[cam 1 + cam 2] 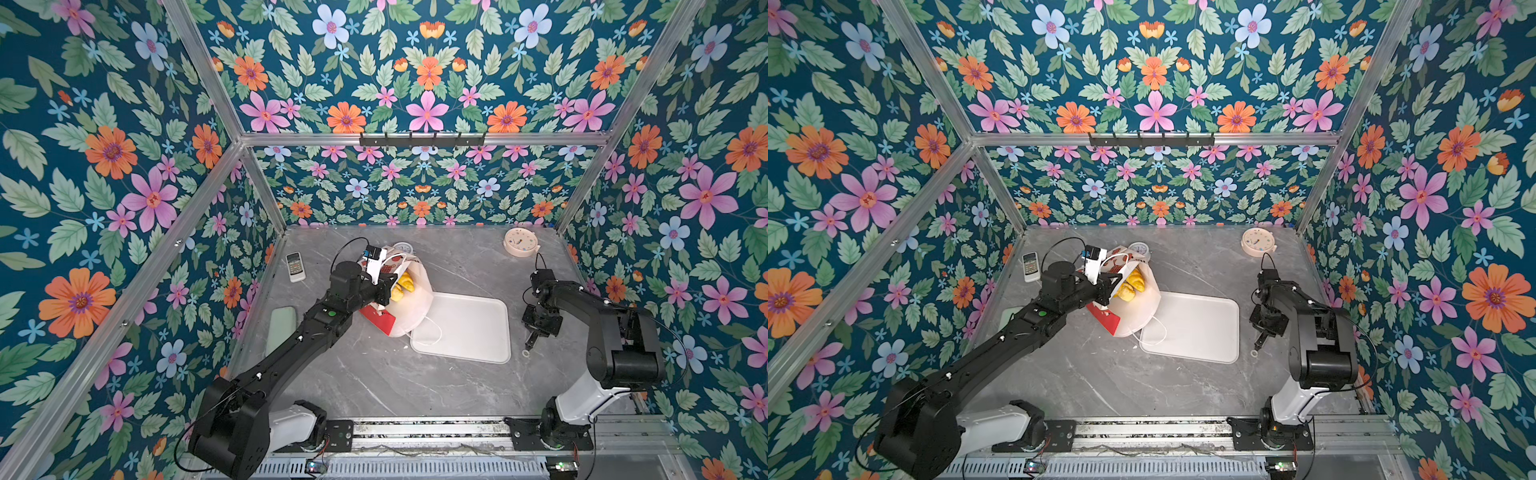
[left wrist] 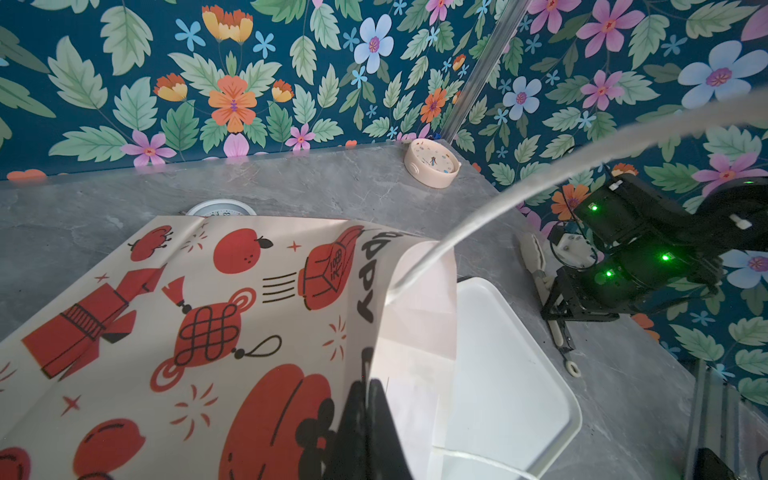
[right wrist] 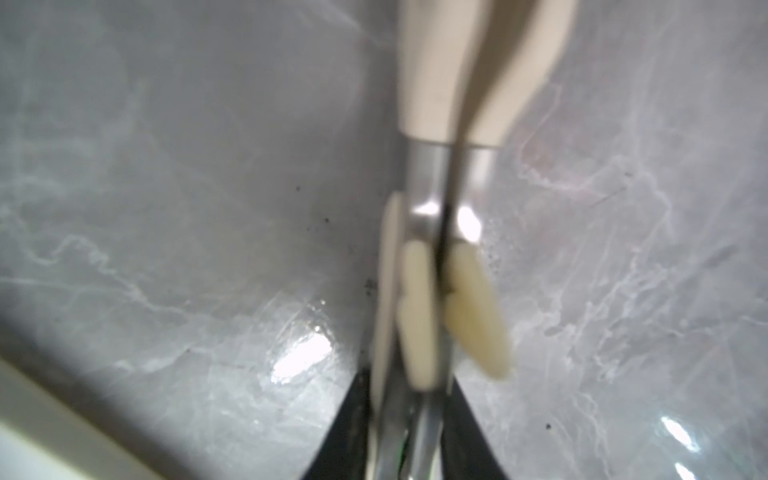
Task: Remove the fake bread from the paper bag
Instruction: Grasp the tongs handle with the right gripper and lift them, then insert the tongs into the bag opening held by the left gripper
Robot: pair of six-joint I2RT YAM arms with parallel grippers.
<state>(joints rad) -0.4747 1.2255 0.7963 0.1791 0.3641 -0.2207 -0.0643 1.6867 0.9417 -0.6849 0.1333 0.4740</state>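
1. The bag (image 1: pixel 411 305) lies tipped over on the gray table (image 1: pixel 374 374). Its open mouth faces the white tray (image 1: pixel 465 328), and its lower lip and a cord handle rest over the tray's nearest edge.
2. The bread (image 1: pixel 402 286) is inside the bag. Yellow pieces show just within the mouth in both top views (image 1: pixel 1130 284), but how many lie deeper is hidden.
3. The left gripper (image 2: pixel 365 401) is clenched on the bag's upper rim and lifts it, so the mouth gapes toward the tray.
4. The right gripper (image 1: pixel 535 334) hangs low over the table on the far side of the tray, well apart from the bag. It is clamped around a pair of tongs (image 3: pixel 432 232), whose cream tips sit close together with nothing between them.
5. Done so far, by my reading: the bag is laid over and held open, and the tool is in hand. That is preparation only.
6. Left to do: no bread shows on the tray or on the bare table, so 0 pieces look to be out, and every piece has yet to be drawn from the bag.
7. The next step probably calls for the tongs to cross the tray to the mouth and open there, while the left gripper's hold keeps the rim up.
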